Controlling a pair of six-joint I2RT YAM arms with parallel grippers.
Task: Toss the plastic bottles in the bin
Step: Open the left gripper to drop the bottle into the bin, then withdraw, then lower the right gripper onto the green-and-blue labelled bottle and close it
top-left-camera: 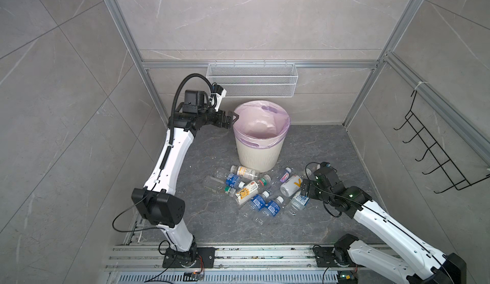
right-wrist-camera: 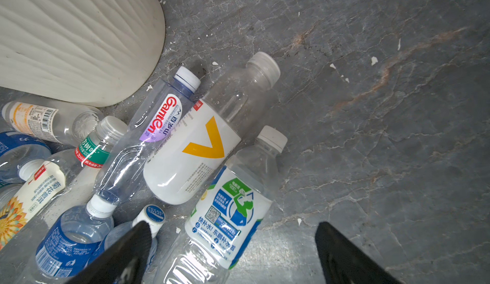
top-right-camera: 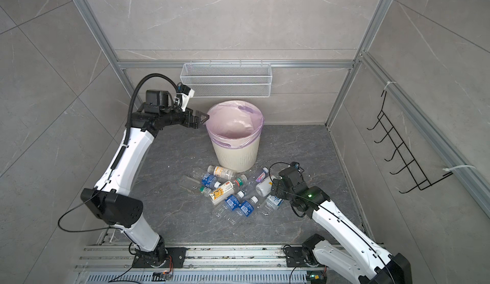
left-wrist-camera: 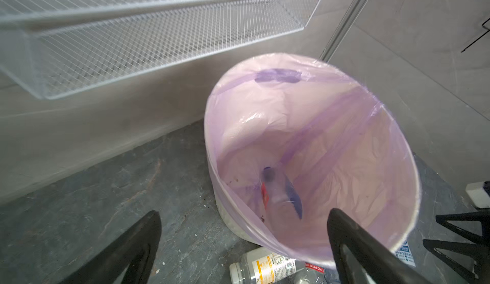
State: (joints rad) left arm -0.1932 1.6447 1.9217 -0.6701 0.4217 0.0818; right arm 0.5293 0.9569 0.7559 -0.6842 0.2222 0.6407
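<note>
Left gripper (top-left-camera: 231, 119): jaws spread wide, empty. It hangs level with the left rim of the bin (top-left-camera: 256, 155), pointing over the opening. In the left wrist view, one bottle (left-wrist-camera: 278, 195) shows inside the lilac liner, low down and blurred. I cannot tell whether it is falling or at rest.

Right gripper (right-wrist-camera: 233, 225): jaws also wide apart, holding nothing. It sits low over the right side of the pile, and the green-and-blue-label bottle (right-wrist-camera: 233, 189) lies on the floor (right-wrist-camera: 384, 150) in line with the gap between its fingers.

The bin stands at the far middle of the floor. The rest of the plastic bottles (top-left-camera: 254, 189) lie in a loose heap just near of its base, several overlapping.

Step in hand, as judged: the drop over the bin for the left arm, and the approach to a pick for the right.

Next move calls for:
- Right: lower squarely across the green-and-blue-label bottle's body and close. The white chevron bottle (right-wrist-camera: 191, 158) lies against it and may get nudged.
- Left: swing back toward the heap clear of the rim, keeping away from the right arm.
</note>
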